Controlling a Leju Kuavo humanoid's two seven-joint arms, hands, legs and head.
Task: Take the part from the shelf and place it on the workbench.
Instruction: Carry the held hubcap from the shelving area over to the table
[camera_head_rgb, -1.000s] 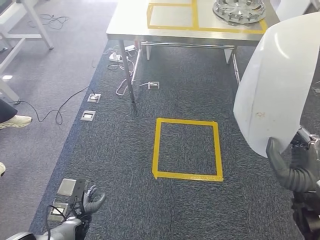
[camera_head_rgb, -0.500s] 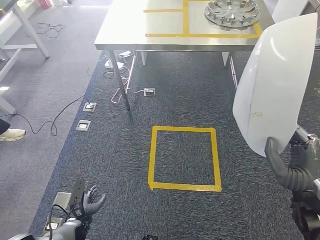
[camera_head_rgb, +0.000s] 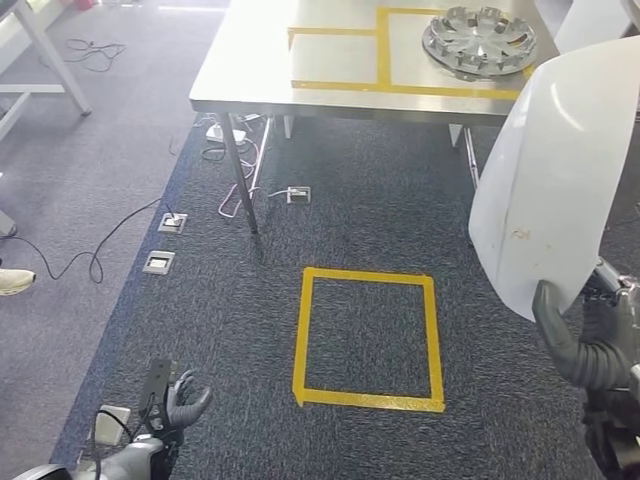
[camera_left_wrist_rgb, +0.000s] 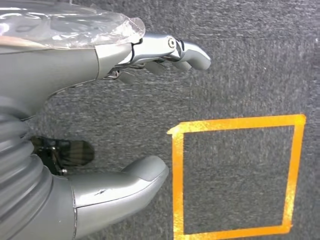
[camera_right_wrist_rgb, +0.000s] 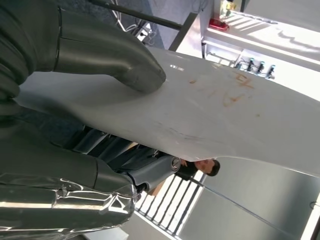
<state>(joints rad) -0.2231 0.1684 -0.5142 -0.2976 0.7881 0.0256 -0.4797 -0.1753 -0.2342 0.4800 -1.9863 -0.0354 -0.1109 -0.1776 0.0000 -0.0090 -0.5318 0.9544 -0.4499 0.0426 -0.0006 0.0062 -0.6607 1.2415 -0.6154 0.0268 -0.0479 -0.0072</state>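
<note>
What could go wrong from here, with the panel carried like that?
1. The right hand grips the white panel only at its lower edge, so it may tilt or slip.
2. The panel blocks the head view of the workbench side holding the wheel cover, risking a collision.
3. Floor cables lie near the table leg.

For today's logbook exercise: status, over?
Right hand grips white panel. Left hand open, empty. Workbench ahead; hubcap occupies one taped bay.
</note>
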